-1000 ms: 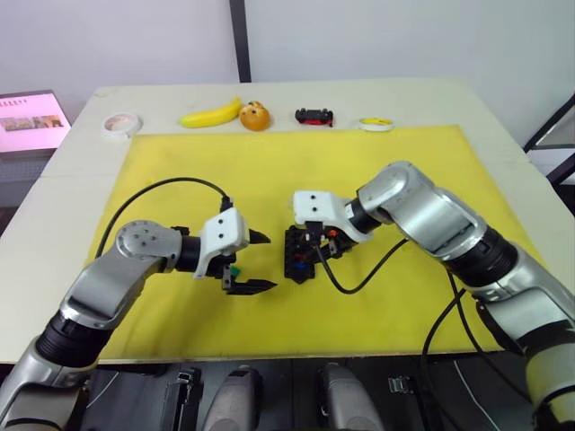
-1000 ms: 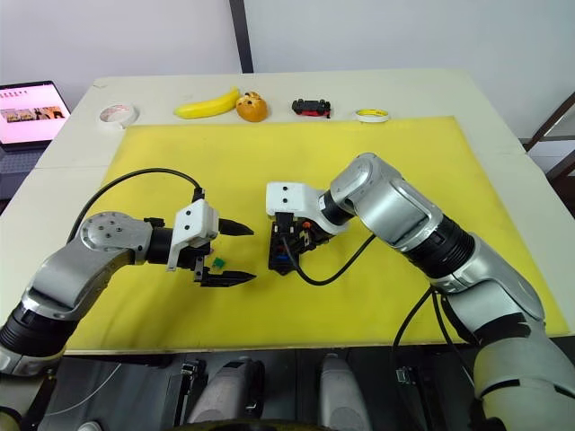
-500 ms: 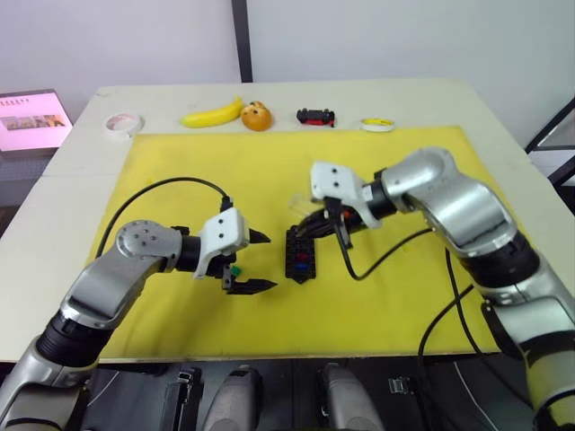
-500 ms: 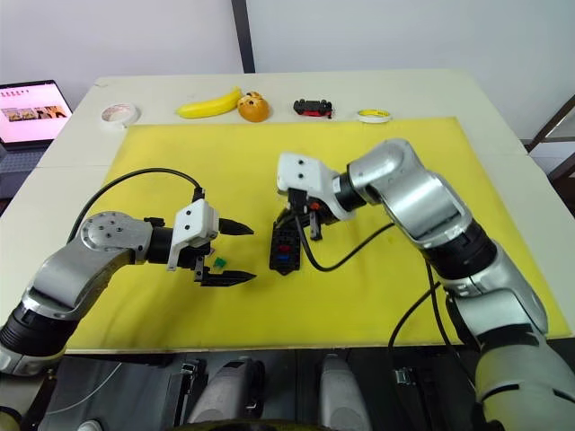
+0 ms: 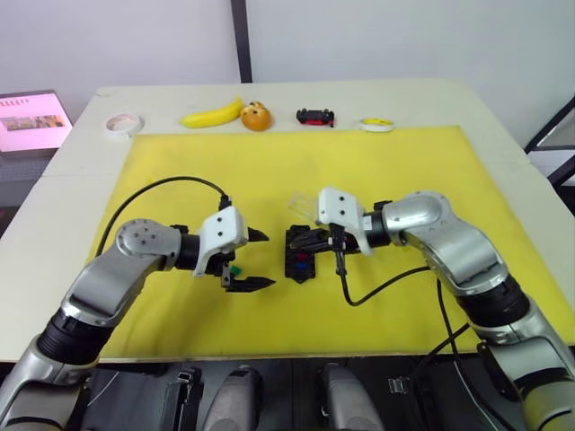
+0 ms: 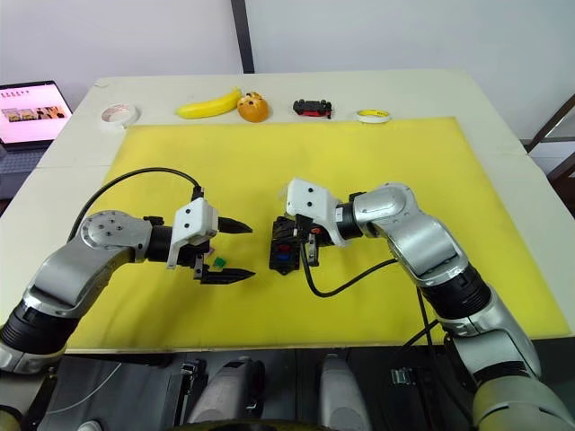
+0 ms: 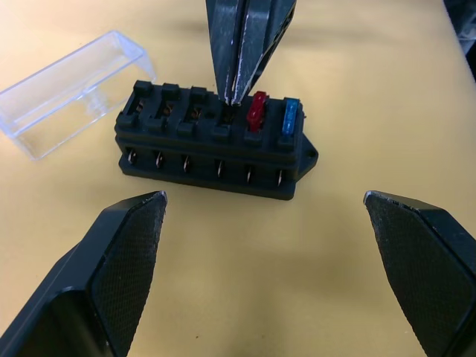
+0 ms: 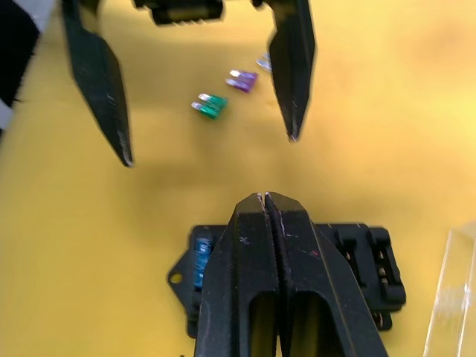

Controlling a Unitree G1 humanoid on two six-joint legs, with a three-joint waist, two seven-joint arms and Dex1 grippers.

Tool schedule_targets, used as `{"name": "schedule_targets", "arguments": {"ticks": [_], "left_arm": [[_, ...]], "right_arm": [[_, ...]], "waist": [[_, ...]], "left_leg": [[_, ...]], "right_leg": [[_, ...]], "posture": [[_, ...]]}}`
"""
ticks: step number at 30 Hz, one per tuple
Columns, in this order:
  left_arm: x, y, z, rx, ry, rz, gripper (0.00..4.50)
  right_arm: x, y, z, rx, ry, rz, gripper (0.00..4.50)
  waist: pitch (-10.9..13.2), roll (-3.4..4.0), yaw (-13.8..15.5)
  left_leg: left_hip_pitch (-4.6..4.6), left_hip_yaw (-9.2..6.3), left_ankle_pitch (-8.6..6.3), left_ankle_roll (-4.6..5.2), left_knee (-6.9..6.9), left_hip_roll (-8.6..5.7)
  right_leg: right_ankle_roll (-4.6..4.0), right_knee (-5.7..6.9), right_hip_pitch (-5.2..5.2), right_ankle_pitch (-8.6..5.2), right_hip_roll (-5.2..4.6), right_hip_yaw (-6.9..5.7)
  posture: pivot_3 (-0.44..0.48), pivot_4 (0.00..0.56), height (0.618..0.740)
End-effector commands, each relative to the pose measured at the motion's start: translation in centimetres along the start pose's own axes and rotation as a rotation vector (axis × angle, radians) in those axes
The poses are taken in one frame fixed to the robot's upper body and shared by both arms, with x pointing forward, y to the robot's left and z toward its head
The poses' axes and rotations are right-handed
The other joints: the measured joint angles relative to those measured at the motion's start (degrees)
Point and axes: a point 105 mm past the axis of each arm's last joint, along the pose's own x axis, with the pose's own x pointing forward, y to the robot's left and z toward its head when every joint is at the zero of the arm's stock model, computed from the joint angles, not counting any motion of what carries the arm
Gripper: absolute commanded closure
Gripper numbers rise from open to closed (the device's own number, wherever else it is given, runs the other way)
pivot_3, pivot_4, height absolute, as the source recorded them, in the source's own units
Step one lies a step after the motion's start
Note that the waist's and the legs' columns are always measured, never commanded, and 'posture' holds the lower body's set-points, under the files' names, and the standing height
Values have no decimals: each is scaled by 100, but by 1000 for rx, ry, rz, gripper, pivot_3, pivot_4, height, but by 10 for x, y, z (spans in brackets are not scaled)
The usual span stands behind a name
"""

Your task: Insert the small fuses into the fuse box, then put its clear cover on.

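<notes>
The black fuse box (image 5: pixel 299 255) lies mid-mat with a red fuse (image 7: pixel 256 110) and a blue fuse (image 7: pixel 291 115) standing in one row of slots. My right gripper (image 7: pixel 236 98) is shut, tips down on the slot beside the red fuse; nothing shows between its fingers. The clear cover (image 5: pixel 304 206) lies just behind the box, open side up. My left gripper (image 5: pixel 269 260) hovers wide open to the left of the box. Loose green (image 8: pixel 210 105) and purple (image 8: pixel 243 79) fuses lie on the mat under the left gripper.
The yellow mat (image 5: pixel 404 171) covers most of the table. Along the back edge sit a tape roll (image 5: pixel 123 123), a banana (image 5: pixel 212 115), an orange ball (image 5: pixel 256 116), a toy car (image 5: pixel 314 116) and a yellow tape roll (image 5: pixel 375 124). A laptop (image 5: pixel 31 119) stands at far left.
My right gripper has risen a little over the last second and gone from partly open to shut. The left gripper has stayed where it was, open.
</notes>
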Motion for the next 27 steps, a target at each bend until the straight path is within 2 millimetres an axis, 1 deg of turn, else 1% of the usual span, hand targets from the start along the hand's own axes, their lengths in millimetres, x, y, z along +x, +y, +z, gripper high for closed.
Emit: {"name": "schedule_targets", "arguments": {"ticks": [1, 8, 12, 15, 19, 23, 24, 26, 27], "left_arm": [[-2, 1, 9, 45, -15, 2, 0], [-2, 1, 10, 45, -17, 5, 0], [-1, 1, 10, 44, -19, 6, 0], [-2, 1, 10, 44, -19, 7, 0], [-3, 1, 10, 45, -17, 8, 0], [-5, 2, 12, 45, -24, 12, 0], [-7, 4, 14, 39, -34, 18, 0], [-16, 11, 22, 4, -74, 41, 0], [-19, 12, 25, -8, -87, 48, 0]], "right_arm": [[-1, 1, 4, -18, -13, -1, 4459], [3, 5, -15, 20, 33, 23, 4459], [7, 8, -34, 35, 86, 29, 4459], [8, 7, -39, 29, 102, 28, 4459], [2, 3, -28, 5, 77, 19, 4459], [-8, -9, -3, -17, 13, -23, 4459], [-12, -12, 7, -20, -16, -39, 4459], [-28, -21, 30, -38, -74, -84, 4459], [-33, -22, 36, -41, -89, -97, 4459]], "waist": [[0, 0, -3], [0, 0, -5], [-1, -1, -4], [-4, -3, -3], [-4, -2, 0], [-4, -2, 0], [-4, -2, 0], [-2, -2, -1], [-2, -2, -1]], "left_leg": [[0, 0, 0, 0, 0, 0], [0, 0, 0, 0, 0, 0], [1, 0, 0, 0, 0, 0], [4, 0, 0, 0, 0, 0], [10, -1, 0, 0, 1, 0], [9, -1, 0, 0, 1, 0], [9, -2, 0, 0, 1, 1], [6, -2, 0, 0, 1, 1], [1, -1, 0, -1, 2, 3]], "right_leg": [[0, 0, 0, 0, 1, 0], [0, 0, 0, 0, 1, 0], [0, 0, 1, 0, 1, 0], [0, 0, 6, 0, 1, 0], [0, 0, 14, 0, 2, 0], [0, 0, 13, 0, 2, 0], [0, 0, 13, 0, 2, -1], [0, 0, 9, 0, 1, -1], [0, 1, 2, 0, 0, 0]], "posture": [[0, 150, 740], [0, 150, 740], [0, 150, 740], [0, 150, 740], [0, 150, 740], [0, 150, 740], [0, 150, 740], [0, 150, 740], [0, 150, 740]]}}
